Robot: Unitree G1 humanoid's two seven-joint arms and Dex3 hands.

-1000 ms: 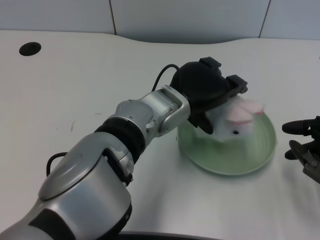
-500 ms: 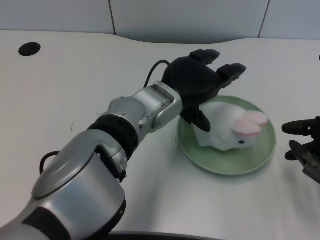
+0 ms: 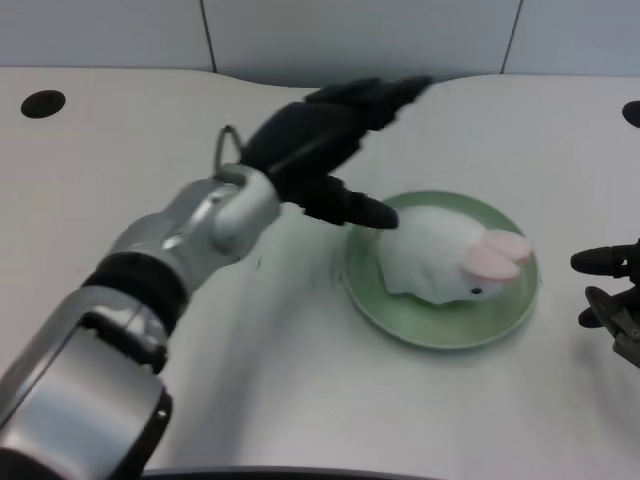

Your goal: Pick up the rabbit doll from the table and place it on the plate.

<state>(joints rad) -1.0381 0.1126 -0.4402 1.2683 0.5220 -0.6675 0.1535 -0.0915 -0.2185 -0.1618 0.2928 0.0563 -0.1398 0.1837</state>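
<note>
1. Since the rabbit doll (image 3: 443, 264) lies on the green plate (image 3: 400, 320), white body inside the rim and pink ears toward the plate's right side, the placing looks done and the step in hand is, I judge, the retreat of the left hand (image 3: 318, 150).
2. The hand holds nothing; its fingers (image 3: 385, 92) are spread apart, though blurred, and one dark fingertip sits just beside the doll's left flank, whether touching I cannot tell.
3. A good retreat lifts first, then draws back toward the robot's left, so that no finger drags the soft doll or tips the plate.
4. Keep the forearm (image 3: 200, 225) high over the white bench (image 3: 120, 150) while it swings away.
5. The doll sits slightly right of the plate's centre, so a nudge that way could roll it to the rim.
</note>
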